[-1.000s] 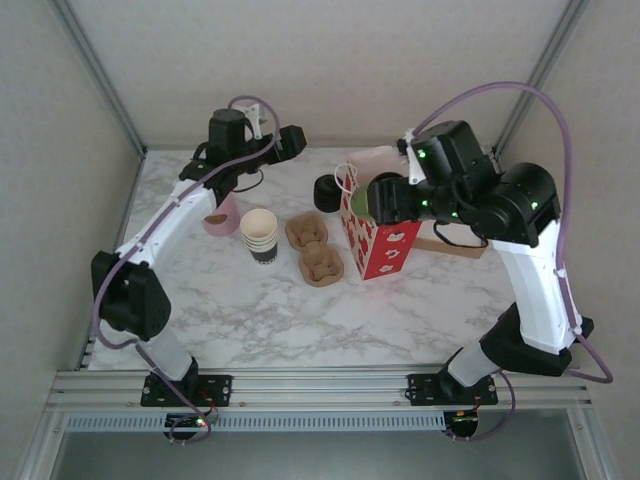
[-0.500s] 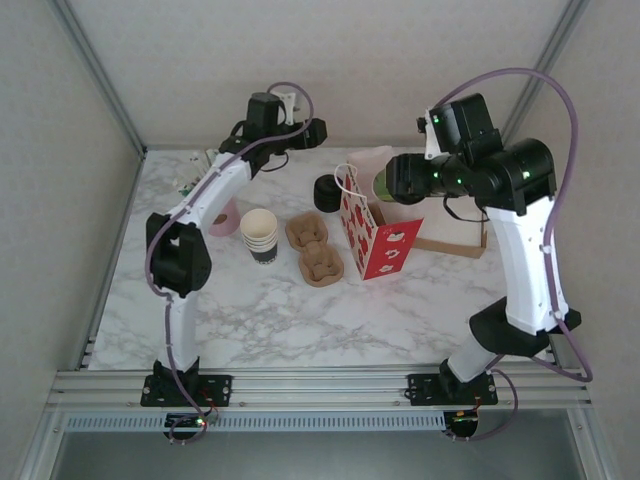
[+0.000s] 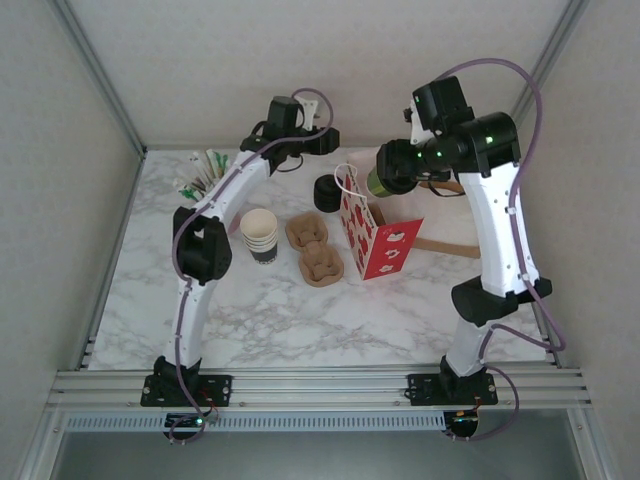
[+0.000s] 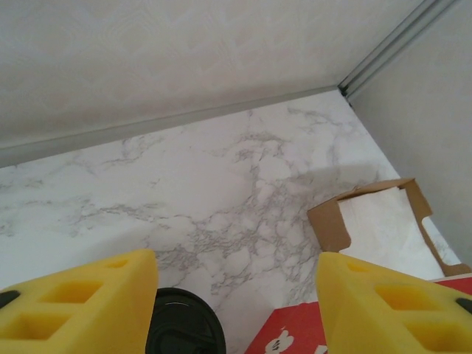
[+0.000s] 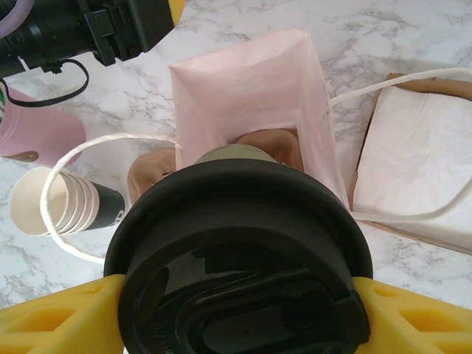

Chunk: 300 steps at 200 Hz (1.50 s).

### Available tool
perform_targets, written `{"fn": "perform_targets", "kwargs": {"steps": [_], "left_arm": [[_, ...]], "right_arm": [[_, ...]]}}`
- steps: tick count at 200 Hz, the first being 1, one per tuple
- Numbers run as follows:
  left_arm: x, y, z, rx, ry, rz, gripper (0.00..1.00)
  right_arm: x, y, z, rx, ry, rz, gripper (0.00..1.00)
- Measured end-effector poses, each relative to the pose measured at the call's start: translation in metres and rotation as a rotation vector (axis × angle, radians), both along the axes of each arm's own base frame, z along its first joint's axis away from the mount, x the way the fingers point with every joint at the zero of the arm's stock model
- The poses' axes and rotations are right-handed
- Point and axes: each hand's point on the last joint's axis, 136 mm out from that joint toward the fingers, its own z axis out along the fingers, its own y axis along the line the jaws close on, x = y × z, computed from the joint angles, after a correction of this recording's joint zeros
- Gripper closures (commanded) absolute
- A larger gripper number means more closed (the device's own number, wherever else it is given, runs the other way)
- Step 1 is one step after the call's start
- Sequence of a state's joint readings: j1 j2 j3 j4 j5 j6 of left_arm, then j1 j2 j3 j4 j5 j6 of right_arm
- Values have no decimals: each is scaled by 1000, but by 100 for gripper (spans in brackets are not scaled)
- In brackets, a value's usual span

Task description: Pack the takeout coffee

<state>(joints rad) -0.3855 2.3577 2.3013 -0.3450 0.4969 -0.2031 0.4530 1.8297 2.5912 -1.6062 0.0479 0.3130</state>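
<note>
On the surface [image 3: 250, 310], nearest the arms, a stack of nested cups [image 3: 260, 235] stands beside a two-cup cardboard carrier [image 3: 320, 265]. To their right the red bag [image 3: 378, 240] stands open, with something brown at its bottom. Above its mouth the right hand [image 5: 236, 313] clasps the coffee cup [image 3: 381, 181], black lid [image 5: 236, 221] on. Farther back, the left hand [image 4: 236, 273] hangs spread, holding nothing, over the spare lids [image 4: 181, 328]. An open carton [image 4: 328, 221] holds white napkins [image 4: 383, 221].

txt/labels: none legible | red bag [image 3: 378, 243]: white cartoon prints, no words | cup stack [image 5: 68, 203], dark band: tiny white mark, too sm. to read | takeout coffee [image 5: 236, 258] lid: relief unreadable
</note>
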Motion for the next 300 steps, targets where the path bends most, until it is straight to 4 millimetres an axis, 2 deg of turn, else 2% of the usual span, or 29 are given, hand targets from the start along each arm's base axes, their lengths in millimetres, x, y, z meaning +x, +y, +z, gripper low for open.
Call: {"fn": "perform_targets", "kwargs": {"steps": [32, 62, 109, 184, 201, 258, 300], "left_arm": [[4, -8, -18, 6, 13, -25, 49], [-3, -23, -27, 10, 21, -70, 53], [-17, -47, -19, 3, -5, -140, 55], [-30, -62, -19, -1, -10, -205, 61], [-35, -67, -25, 1, 3, -223, 61], [-52, -73, -66, 10, 96, -273, 63], [-62, -76, -80, 2, 128, -304, 65]], "right_arm": [[7, 1, -9, -11, 23, -5, 29], [8, 1, -14, -17, 37, -7, 29], [9, -2, -29, -40, 85, -15, 28], [7, -4, -57, -84, 174, -19, 28], [6, -4, -65, -96, 200, -22, 28], [1, -7, -85, -125, 267, -29, 28], [-8, -12, -90, -141, 289, -35, 28]]}}
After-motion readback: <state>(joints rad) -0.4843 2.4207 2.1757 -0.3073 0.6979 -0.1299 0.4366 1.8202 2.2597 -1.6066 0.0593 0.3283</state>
